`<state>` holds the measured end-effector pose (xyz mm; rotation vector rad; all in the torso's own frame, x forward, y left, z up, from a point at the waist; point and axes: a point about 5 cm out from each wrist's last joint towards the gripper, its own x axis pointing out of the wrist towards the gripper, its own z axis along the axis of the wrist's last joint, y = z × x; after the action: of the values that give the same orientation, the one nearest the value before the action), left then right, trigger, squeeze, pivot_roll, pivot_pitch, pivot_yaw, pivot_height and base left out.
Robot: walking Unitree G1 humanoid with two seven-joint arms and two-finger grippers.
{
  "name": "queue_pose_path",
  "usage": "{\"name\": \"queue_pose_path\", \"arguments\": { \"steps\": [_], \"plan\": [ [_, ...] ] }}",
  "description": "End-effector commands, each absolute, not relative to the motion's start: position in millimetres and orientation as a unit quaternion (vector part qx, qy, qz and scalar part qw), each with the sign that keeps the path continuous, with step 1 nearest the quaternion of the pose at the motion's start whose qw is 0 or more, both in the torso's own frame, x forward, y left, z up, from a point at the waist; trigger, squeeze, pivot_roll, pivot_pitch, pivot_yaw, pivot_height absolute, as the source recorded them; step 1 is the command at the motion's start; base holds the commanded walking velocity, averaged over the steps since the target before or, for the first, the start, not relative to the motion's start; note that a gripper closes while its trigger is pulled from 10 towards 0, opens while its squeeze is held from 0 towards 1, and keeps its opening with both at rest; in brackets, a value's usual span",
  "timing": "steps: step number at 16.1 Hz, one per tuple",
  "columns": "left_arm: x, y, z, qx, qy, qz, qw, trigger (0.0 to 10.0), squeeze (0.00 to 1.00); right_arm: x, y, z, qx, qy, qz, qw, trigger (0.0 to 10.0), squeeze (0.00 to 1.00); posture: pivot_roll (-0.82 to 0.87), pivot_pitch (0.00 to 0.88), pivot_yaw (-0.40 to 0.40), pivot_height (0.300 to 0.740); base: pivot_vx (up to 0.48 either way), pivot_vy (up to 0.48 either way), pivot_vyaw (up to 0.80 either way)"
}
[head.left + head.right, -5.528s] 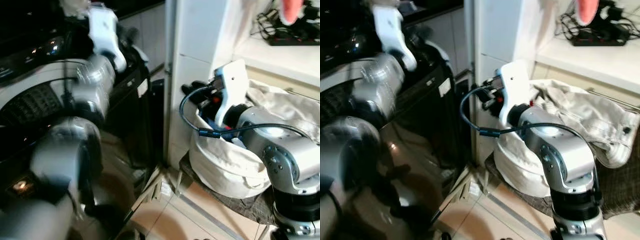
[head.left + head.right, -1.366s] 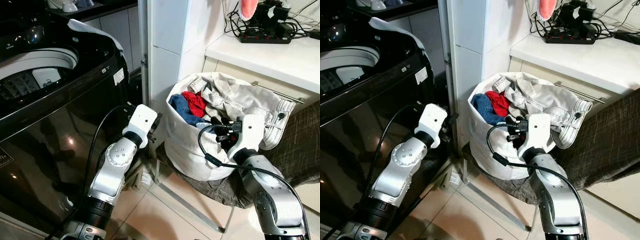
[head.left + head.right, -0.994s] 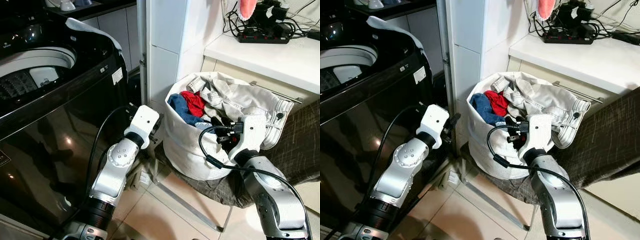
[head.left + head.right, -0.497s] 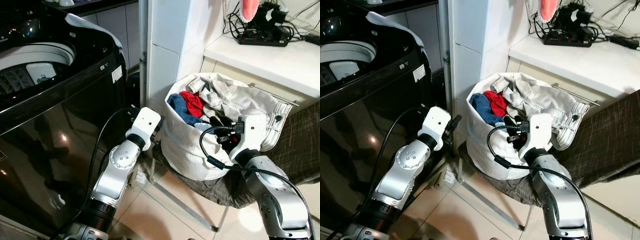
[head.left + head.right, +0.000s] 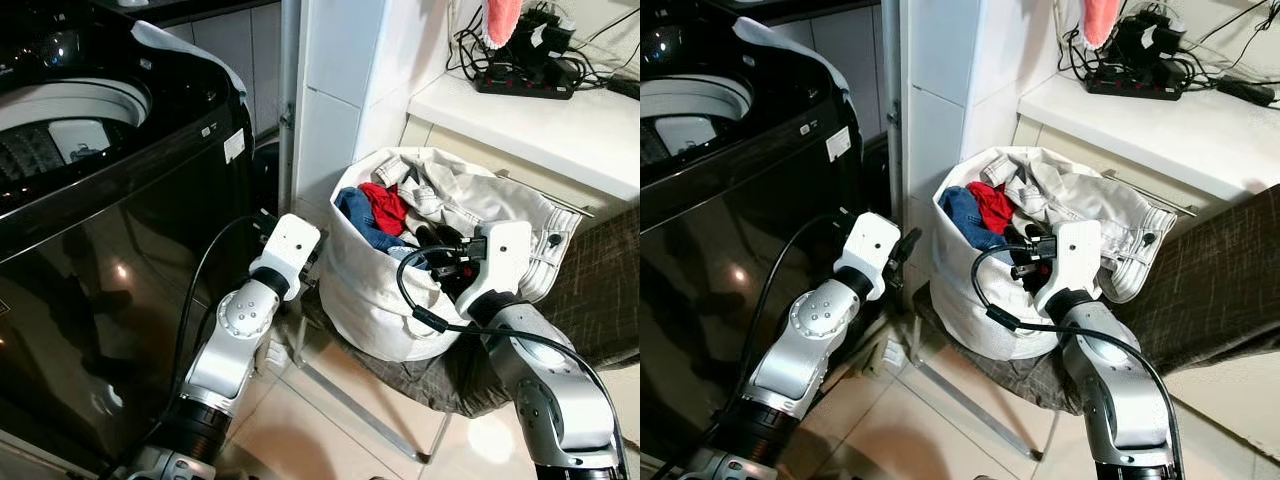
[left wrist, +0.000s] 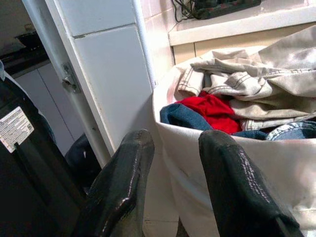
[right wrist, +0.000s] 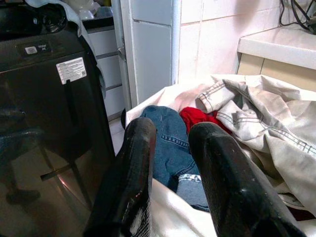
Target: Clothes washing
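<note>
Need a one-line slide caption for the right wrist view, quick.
Right gripper, fingers apart and empty, hovers over the white laundry basket of jeans, a red garment and beige clothes, beside the black washing machine.

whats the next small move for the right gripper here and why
Probably ease the right gripper down onto the blue jeans: its fingers stand open just above the white laundry bag, nothing is held yet, and the washer stands open.

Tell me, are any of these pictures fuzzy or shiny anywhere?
Left eye view: sharp, with a bright spot of glare on the glossy black washing machine front. Left wrist view: the close black fingers look soft, the laundry basket clearer. Right wrist view: the washing machine front mirrors the room faintly; the blue jeans are in focus.
</note>
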<state>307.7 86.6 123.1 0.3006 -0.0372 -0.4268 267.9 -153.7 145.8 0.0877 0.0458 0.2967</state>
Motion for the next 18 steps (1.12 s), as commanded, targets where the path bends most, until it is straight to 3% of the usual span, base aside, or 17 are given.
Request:
{"name": "queue_pose_path", "arguments": {
  "steps": [1,5,10,12,18],
  "plan": [
    [309,87,131,0.146,-0.035,-0.207,0.967,10.0,0.0,273,-155,149,0.051,0.02,0.148,0.987,10.0,0.0,-0.03,0.0,-0.109,0.74,0.0,0.0,0.0],
    [314,86,137,0.135,-0.04,-0.198,0.97,10.0,0.0,280,-158,153,0.047,0.015,0.137,0.989,10.0,0.0,-0.02,0.0,-0.096,0.74,0.0,0.0,-0.47],
    [319,92,140,0.096,-0.032,-0.186,0.977,10.0,0.0,288,-165,162,-0.008,0.019,0.093,0.995,10.0,0.0,-0.06,0.0,0.015,0.74,0.0,0.0,-0.08],
    [323,95,141,0.065,-0.025,-0.175,0.982,10.0,0.0,286,-167,177,0.005,-0.014,0.1,0.995,10.0,0.0,-0.08,0.0,0.054,0.74,0.294,0.0,0.0],
    [327,104,148,0.051,-0.033,-0.159,0.985,10.0,0.0,291,-165,165,0.022,0.008,0.079,0.997,10.0,0.0,-0.05,0.0,0.064,0.74,0.357,0.0,-0.23]
  ]
}}
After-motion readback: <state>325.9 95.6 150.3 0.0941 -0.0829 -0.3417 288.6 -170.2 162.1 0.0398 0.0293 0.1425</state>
